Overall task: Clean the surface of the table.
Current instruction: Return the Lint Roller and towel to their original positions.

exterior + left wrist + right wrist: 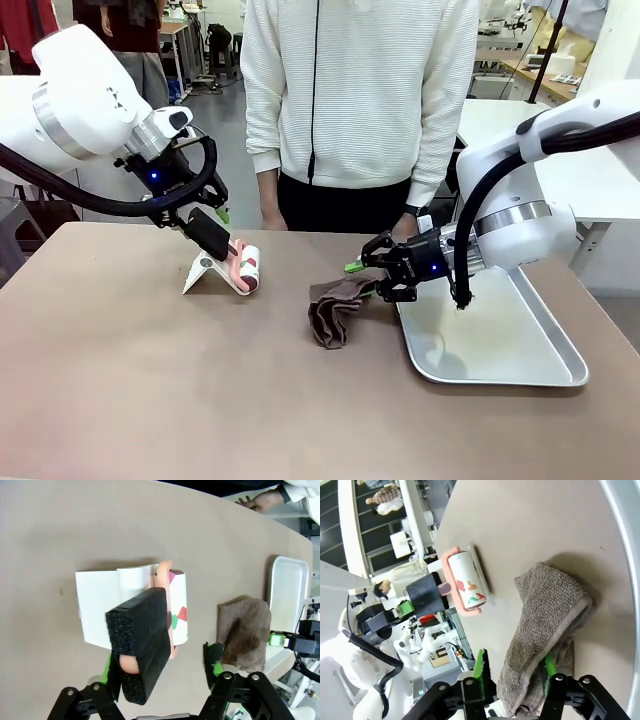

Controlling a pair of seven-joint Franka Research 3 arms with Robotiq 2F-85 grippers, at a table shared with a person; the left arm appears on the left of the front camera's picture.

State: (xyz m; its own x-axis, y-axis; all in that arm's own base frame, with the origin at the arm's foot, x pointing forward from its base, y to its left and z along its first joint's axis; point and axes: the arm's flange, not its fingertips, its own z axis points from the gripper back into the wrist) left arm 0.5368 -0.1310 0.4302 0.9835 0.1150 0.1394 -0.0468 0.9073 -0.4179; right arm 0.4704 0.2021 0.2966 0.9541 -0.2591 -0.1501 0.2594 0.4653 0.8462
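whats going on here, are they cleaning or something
Looks like a table clean-up. The left claw is around the black foam handle of a lint roller, which sits on its white stand on the table. The right claw has its fingers spread over a crumpled brown cloth beside the silver tray. A person stands at the far side, watching.

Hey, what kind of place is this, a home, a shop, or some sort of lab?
Most likely a robotics lab or workshop: two white robot arms work at the brown table, other robot arms stand behind, and white-topped workbenches fill the room.
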